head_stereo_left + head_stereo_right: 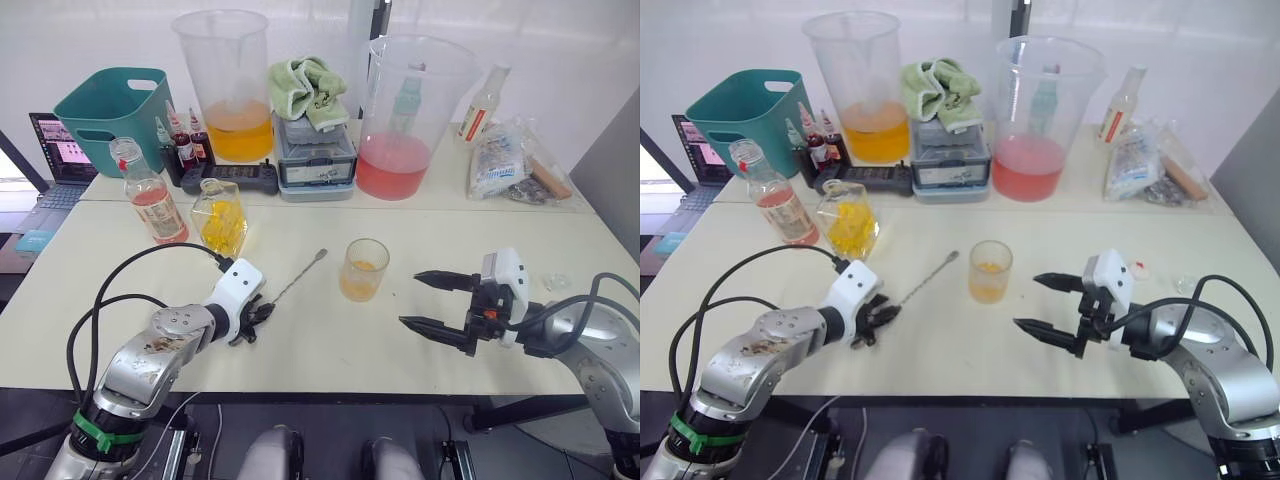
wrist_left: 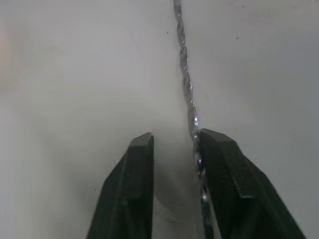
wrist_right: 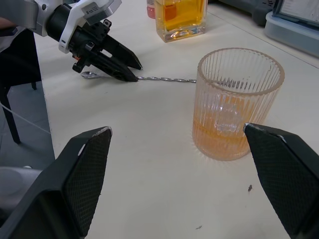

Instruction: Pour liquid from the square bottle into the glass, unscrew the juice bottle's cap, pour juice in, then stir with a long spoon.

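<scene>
The glass (image 1: 362, 270) stands mid-table with a little orange liquid in its bottom. The long spoon (image 1: 295, 283) lies flat to its left, its handle pointing at the glass. My left gripper (image 1: 258, 318) is down on the spoon's near end, closing, with the twisted handle (image 2: 188, 99) lying against the inner edge of one finger (image 2: 227, 179). Right of the glass, my right gripper (image 1: 411, 299) hovers open and holds nothing, its tips pointing at the glass (image 3: 238, 102). The square bottle (image 1: 220, 220) and the juice bottle (image 1: 150, 205) stand at the left. A small round pale piece (image 1: 557, 283), perhaps the cap, lies by my right arm.
Along the back stand a pitcher of orange liquid (image 1: 228, 85), a pitcher of pink liquid (image 1: 405, 120), a grey box (image 1: 315, 155) topped by a green cloth, a teal basket (image 1: 108, 115), dropper bottles (image 1: 185, 140), a slim bottle (image 1: 484, 105) and a bag of packets (image 1: 500, 160).
</scene>
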Controlling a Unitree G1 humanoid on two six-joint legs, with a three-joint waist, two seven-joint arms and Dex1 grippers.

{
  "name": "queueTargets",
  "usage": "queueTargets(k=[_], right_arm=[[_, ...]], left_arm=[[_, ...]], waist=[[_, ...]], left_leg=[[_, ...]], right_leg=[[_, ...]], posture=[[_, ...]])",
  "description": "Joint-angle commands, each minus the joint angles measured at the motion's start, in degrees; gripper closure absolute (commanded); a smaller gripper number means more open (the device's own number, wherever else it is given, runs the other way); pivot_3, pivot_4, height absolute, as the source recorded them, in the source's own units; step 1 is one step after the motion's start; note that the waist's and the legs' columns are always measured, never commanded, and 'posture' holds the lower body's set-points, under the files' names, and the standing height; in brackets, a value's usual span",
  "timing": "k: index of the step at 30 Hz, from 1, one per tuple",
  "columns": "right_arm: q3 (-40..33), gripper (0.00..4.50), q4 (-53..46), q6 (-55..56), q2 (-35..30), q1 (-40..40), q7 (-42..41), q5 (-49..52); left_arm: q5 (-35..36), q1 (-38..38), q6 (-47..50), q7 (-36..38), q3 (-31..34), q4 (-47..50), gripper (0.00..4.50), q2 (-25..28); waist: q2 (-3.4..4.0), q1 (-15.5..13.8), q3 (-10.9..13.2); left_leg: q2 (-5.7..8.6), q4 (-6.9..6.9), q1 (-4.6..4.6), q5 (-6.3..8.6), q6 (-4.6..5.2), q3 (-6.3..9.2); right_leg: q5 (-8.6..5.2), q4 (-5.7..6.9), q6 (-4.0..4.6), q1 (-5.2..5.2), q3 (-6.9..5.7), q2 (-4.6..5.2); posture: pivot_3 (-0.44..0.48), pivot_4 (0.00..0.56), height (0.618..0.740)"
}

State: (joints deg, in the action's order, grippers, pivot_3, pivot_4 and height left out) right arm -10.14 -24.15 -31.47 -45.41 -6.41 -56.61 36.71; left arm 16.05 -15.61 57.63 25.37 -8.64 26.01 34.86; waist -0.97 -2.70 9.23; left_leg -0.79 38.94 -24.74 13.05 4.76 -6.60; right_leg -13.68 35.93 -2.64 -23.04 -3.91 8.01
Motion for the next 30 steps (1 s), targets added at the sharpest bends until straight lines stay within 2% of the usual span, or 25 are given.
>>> queueTargets(k=[1, 4, 11, 16, 22, 30], right_arm=[[-2.5, 0.0, -1.53, 1.42, -1.06, 0.14, -0.32, 0.45], [-2.66, 0.0, -1.4, 1.34, -1.27, 0.15, -0.55, 0.61], [-3.95, 0.0, -0.77, 0.05, -0.49, -2.25, -0.73, 3.93], [-5.53, 0.0, 0.6, -5.81, 0.85, -7.27, 2.99, 10.87], [-7.54, 0.0, 6.85, -16.15, 8.29, -20.28, 18.9, 21.72], [-6.87, 0.0, 9.38, -22.93, 20.12, -27.4, 38.68, 29.9]], left_arm=[[-0.55, 1.46, 1.55, 0.27, -2.69, -1.94, 4.41, -0.53], [-1.15, 1.0, 0.43, -0.92, -0.81, -2.49, 4.48, -1.67], [0.06, -4.85, -6.42, -4.35, 8.84, -1.46, 4.48, -7.21], [1.48, -6.8, -11.66, -2.58, 10.13, 1.06, 4.48, -9.41], [4.17, -9.9, -14.3, -0.73, 9.48, 3.05, 4.48, -11.66], [7.03, -11.33, -14.31, 1.49, 6.88, 5.45, 4.48, -12.99]], waist=[[0.01, 0.01, -0.01], [0.07, 0.01, -0.04], [-0.04, -0.08, 0.02], [-0.05, 0.42, 0.03], [-0.08, 0.6, 0.04], [-0.07, 0.58, 0.04]], left_leg=[[0.0, 0.0, 0.0, 0.0, 0.0, 0.0], [0.0, 0.0, 0.01, 0.0, 0.01, 0.0], [0.0, 0.02, -0.05, -0.04, 0.11, 0.01], [-0.01, 0.0, -0.1, -0.4, 0.07, 0.01], [-0.01, -0.04, -0.13, -0.43, 0.04, 0.0], [0.03, -0.04, -0.23, -0.43, 0.07, -0.01]], right_leg=[[0.0, 0.0, 0.0, 0.0, 0.0, 0.0], [0.0, 0.0, 0.0, 0.01, 0.01, 0.02], [0.01, 0.01, 0.0, -0.03, -0.01, 0.05], [0.02, 0.01, 0.0, -0.07, -0.01, 0.06], [0.03, 0.0, 0.0, -0.11, -0.02, 0.08], [0.08, 0.09, -0.06, -0.15, -0.07, 0.05]], posture=[[0.0, 0.15, 0.739], [0.0, 0.15, 0.739], [0.0, 0.15, 0.739], [0.0, 0.15, 0.739], [0.0, 0.15, 0.739], [0.0, 0.15, 0.739]])
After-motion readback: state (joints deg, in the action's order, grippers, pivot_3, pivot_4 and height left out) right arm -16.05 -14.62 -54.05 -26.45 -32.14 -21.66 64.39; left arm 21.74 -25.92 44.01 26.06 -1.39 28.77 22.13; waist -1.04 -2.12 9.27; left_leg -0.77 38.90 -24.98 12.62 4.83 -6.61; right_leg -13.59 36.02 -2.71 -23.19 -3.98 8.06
